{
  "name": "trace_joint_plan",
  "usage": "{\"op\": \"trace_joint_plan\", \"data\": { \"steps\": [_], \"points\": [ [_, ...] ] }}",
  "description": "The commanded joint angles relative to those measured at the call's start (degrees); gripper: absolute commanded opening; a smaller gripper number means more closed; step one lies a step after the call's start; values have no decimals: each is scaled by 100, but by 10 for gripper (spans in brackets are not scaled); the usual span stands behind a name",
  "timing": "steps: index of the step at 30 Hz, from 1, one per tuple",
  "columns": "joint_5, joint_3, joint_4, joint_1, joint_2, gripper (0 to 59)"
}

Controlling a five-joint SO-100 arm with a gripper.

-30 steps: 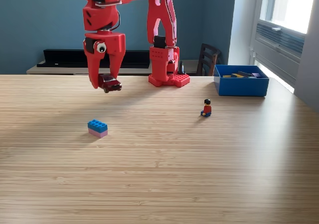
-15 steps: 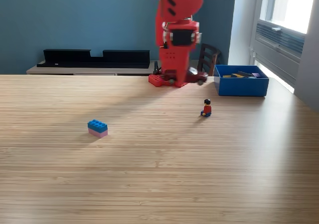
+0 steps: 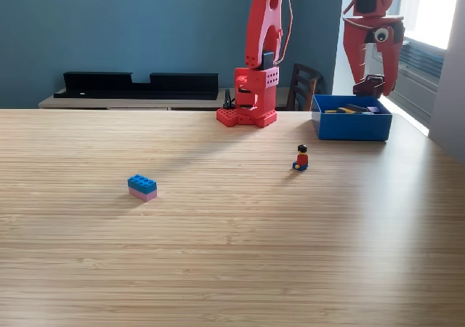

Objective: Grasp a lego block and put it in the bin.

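**Red arm carries a small dark piece over the blue bin**

One red plastic arm [image 3: 263,43] stands on its base at the far edge of the light wooden bench [image 3: 232,254], reaching toward the exterior view's right. Its end effector [image 3: 370,87] hangs above the far right corner of the bench, directly over the one shallow rectangular blue plastic bin [image 3: 352,126]. The two red fingers point down, narrowly parted, and pinch a small dark red toy car between their tips, clear of the bin's rim. Inside the bin lie a few flat pieces in yellow, dark and purple tones; their exact number cannot be told.

On the open bench there are two loose items. One blue brick stacked on a pink brick [image 3: 142,187] sits toward the exterior view's left, well apart from everything else. One small toy figure with a red torso and black hair [image 3: 301,158] sits nearer the bin, between the bench's middle and its far right corner. Behind the bench, one long black tray [image 3: 138,83] rests on a low shelf against the blue wall, and one dark wooden chair back [image 3: 304,86] shows beside the arm's base.

Half a second ago the end effector was low beside the base with the dark toy car; it has since swung right and risen over the bin. The stacked bricks and the figure have not moved.
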Motion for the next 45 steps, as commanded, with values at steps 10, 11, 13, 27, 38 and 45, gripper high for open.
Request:
{"op": "trace_joint_plan", "data": {
  "steps": [10, 11, 13, 27, 38, 45],
  "points": [
    [-624, 756, 97, -1881, 220, 1],
    [-659, 773, 97, -1942, 220, 1],
    [-738, 782, 97, -2013, 220, 3],
    [-1380, 1037, 79, -1986, 220, 163],
    [-826, 677, 88, -633, 299, 1],
    [-466, 580, 88, 1362, 325, 1]
  ]
}}
